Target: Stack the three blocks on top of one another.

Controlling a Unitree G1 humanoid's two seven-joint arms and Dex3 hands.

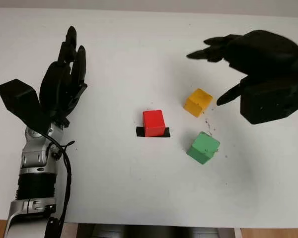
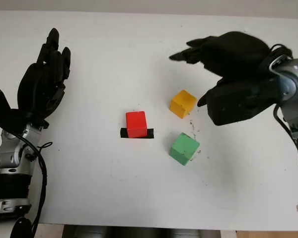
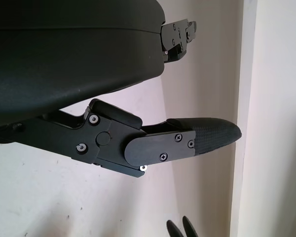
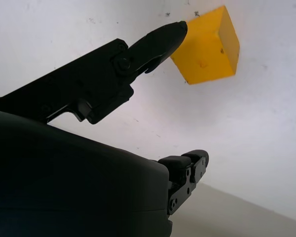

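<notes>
- red block sits on a black tape mark, mid tabletop. Mark likely flags the stack base, so red probably stays put.
- yellow block is just right of and slightly behind the red block, turned at an angle, resting on the tabletop, touching nothing.
- green block is right of and in front of the red block, also skewed, near the yellow one but apart from it.
- No stacking done: all three blocks lie separately on the surface.
- right hand hovers beyond the yellow block from the red one, open, holding nothing. Fingers reach over the far side of yellow and the thumb points at its near right side. Reads as a pre-grasp on yellow; no contact visible.
- Right wrist view agrees: one fingertip lines up beside the yellow block's edge, with a gap to the opposing fingers.
- left hand is well left of the red block, open, empty, away from the blocks. Looks parked to keep clear.
- Risk: yellow is rotated, so the hand may close on corners.
</notes>
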